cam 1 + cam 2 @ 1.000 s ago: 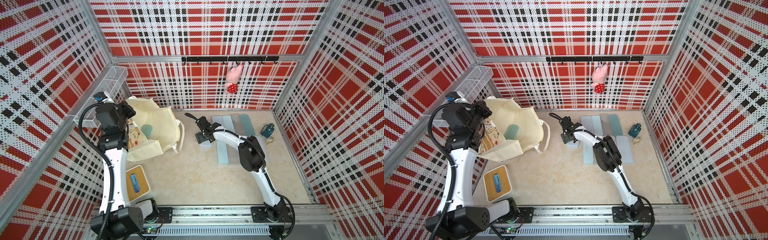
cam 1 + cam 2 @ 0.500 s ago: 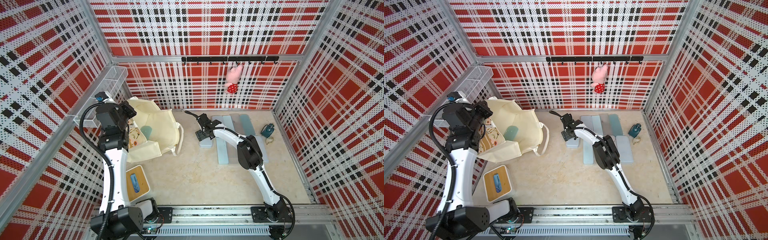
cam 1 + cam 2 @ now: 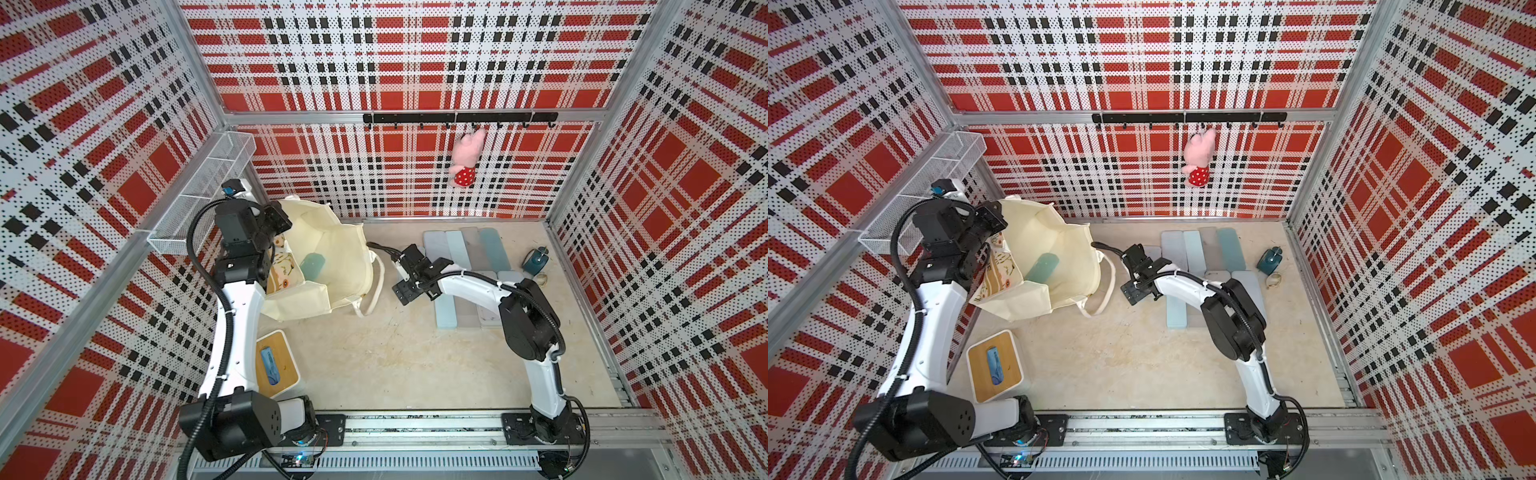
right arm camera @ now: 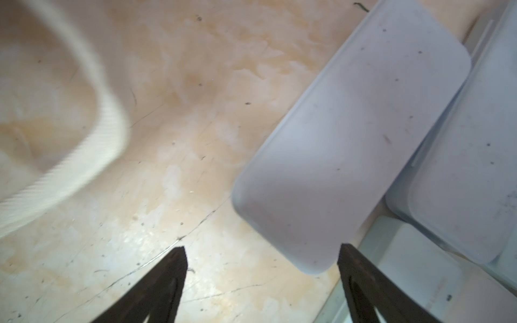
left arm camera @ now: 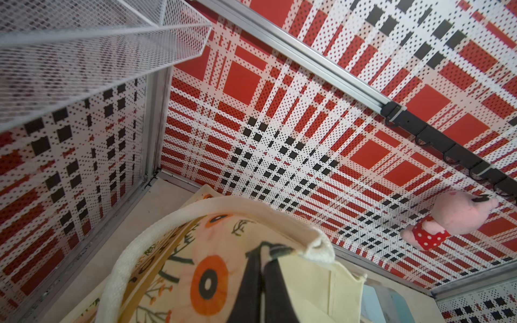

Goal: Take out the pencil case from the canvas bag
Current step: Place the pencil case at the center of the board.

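Toward the middle of the tabletop (image 3: 395, 353), the right fingers (image 4: 167, 285) hang wide apart and empty above the bare surface. They are between the loose loop handle (image 3: 376, 291) of the canvas bag (image 3: 345, 257) and a group of pale cases (image 3: 461, 249) that lie outside the bag. I judge these are not the target, so the fingers should not close here.

A little further, the bag lies with its mouth open upward, and the pencil case (image 3: 312, 266), a teal one, rests inside on the cream lining.

At the far rim, the left fingers (image 5: 249, 288) are pressed together on the edge of the bag, next to the flower-printed face, and hold it lifted.

The step in hand seems to be the reach into the bag. To do it well, the right arm (image 3: 469, 284) should first rise above the rim and pass over the handle, not through the loop, because a caught handle would drag the bag. Then it should descend from above, with the fingers turned across the narrow width of the case, and close only when both are beside it and touch no cloth. The left side should give a steady, high hold, so the soft wall does not fall over the case.
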You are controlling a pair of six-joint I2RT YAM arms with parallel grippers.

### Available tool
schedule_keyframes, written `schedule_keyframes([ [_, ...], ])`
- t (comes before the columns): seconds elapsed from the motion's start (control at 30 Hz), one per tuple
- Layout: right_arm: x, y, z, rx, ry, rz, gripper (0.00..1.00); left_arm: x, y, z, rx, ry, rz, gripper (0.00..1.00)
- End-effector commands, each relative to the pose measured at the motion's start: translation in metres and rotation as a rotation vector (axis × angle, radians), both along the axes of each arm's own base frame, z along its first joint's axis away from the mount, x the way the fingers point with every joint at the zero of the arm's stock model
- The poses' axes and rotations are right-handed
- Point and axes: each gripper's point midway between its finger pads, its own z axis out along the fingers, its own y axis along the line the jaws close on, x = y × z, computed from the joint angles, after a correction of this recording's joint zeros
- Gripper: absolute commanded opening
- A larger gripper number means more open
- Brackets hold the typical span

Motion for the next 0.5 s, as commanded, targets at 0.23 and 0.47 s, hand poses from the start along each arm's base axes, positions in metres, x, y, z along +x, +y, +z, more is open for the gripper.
schedule_keyframes([
  [0.23, 0.010, -0.018, -0.017, -0.097, -0.040, -0.033, 0.85, 0.014, -0.006, 0.068, 0.054, -0.199, -0.005, 0.00],
  [0.47, 0.027, -0.028, -0.020, -0.167, -0.087, -0.077, 0.80, 0.009, -0.002, 0.064, 0.062, -0.188, 0.012, 0.00],
])
